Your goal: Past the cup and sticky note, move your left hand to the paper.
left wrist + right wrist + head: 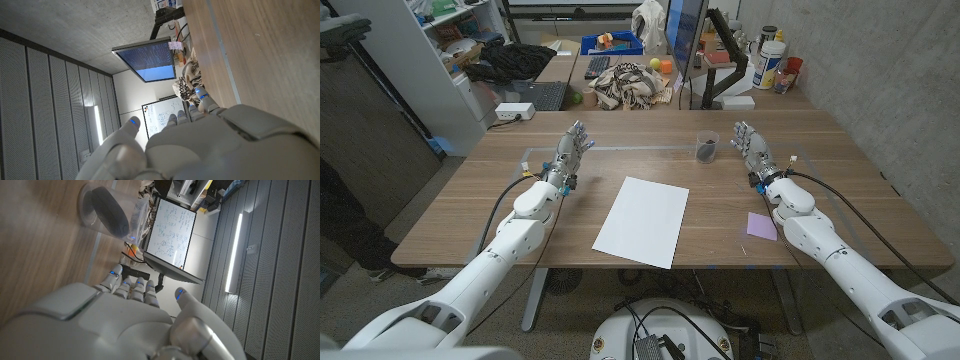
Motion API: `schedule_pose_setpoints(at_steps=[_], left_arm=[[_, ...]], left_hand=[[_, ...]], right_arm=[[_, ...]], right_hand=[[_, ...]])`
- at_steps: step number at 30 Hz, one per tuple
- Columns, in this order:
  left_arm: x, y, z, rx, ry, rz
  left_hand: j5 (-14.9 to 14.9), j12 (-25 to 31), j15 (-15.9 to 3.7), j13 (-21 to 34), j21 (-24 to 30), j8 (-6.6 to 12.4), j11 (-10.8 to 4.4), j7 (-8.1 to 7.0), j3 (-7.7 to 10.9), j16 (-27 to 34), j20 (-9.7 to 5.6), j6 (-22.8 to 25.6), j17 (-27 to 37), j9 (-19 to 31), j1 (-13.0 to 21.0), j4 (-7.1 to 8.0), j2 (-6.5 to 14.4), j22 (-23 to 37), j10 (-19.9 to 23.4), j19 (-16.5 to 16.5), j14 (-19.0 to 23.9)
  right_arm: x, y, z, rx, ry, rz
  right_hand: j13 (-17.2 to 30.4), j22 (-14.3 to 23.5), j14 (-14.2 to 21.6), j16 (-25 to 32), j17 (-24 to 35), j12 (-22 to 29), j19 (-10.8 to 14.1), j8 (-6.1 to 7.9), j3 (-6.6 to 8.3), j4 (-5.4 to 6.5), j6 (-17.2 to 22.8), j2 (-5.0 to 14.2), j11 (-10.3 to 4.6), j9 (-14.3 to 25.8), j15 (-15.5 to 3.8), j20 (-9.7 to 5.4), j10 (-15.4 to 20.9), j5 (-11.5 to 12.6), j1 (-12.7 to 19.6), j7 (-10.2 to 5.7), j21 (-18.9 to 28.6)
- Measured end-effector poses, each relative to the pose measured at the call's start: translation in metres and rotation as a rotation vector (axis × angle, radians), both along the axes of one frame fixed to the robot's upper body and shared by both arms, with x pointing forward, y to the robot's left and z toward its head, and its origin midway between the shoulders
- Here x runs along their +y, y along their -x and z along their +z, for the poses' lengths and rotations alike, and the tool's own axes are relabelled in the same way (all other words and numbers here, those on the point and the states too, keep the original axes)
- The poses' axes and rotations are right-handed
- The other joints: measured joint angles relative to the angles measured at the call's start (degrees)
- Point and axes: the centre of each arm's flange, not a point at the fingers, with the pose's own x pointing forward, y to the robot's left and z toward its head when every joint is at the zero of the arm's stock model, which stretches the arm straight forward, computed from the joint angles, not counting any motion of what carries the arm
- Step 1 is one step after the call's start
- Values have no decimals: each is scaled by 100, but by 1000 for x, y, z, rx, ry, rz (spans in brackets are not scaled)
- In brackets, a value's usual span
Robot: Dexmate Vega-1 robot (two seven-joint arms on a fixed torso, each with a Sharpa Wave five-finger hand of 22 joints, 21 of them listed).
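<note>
Right now the paper point(642, 221) lies flat near the middle of the worktop point(840, 170), close to its front edge and tilted a little, with nothing touching it. The left hand point(571, 152) stands off towards the left edge, its fingers point(582, 133) apart and holding nothing. The right hand point(750, 146), fingers spread and empty too, stands by the right edge, between the clear cup point(706, 147) and the purple sticky note point(761, 226).

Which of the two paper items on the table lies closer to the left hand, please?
The large white paper at the table's middle; the left hand is beside its far left corner. The small purple sticky note lies by the right arm.
</note>
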Motion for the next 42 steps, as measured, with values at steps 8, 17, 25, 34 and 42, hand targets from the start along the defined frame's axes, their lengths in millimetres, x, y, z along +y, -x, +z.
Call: schedule_pose_setpoints(at_steps=[8, 17, 25, 34, 42], left_arm=[[-2, 2, 3, -15, -42, 28], [-1, 8, 9, -49, -125, 108], [5, 14, 17, -74, -89, 124], [-1, 20, 24, -140, -312, 239], [-3, 28, 36, -202, -402, 292]], left_hand=[[0, 40, 0, 0, -23, 62, -80, -464, 36, 82, 160, -29, -17, -1, 121, -106, 101, -17, 6, -32, 0], [0, 63, 24, 0, -105, 107, -99, -637, 60, 83, 412, -18, -16, -1, 206, -178, 142, -16, -13, -34, -24], [0, 62, 45, -1, -126, 107, -99, -680, 86, 82, 444, -17, -16, -1, 273, -203, 165, -16, -13, -28, -3], [21, 62, 45, -1, -126, 106, -98, -720, 120, 55, 444, -39, -16, -2, 326, -237, 172, -16, -13, -28, -3], [20, 103, 44, -2, -167, 106, -98, -780, 124, 56, 444, -39, -15, -2, 363, -241, 180, -15, -13, -28, -3]], right_arm=[[1, 0, 1, -2, 1, 2], [2, 0, 1, -1, 5, 2], [8, -1, -3, 8, 80, 11], [-3, -1, 2, -7, 14, -7], [-3, -2, 4, -10, 20, -9]], right_hand=[[0, 0, 0, 0, 0, 0, 0, 0, 0, 0, 0, 0, 0, 0, 0, 0, 0, 0, 0, 0, 10], [-1, -1, 0, -1, -1, 0, 1, 0, 0, 0, -1, 0, 1, -1, 0, 0, 0, 0, 0, 0, 9], [-1, -1, 1, -1, -1, 0, 1, 0, -1, 0, 30, 0, 1, -1, 0, 0, 0, 0, 0, -31, 9], [-2, -1, 1, -1, -2, 0, 1, 0, -1, 0, -23, 0, 23, -1, 0, 0, 22, 0, 0, -144, -23], [-2, -2, 1, -1, -2, 0, 1, 0, -1, -1, -23, 0, 23, -2, 0, 0, 22, 0, 0, -144, -25]])
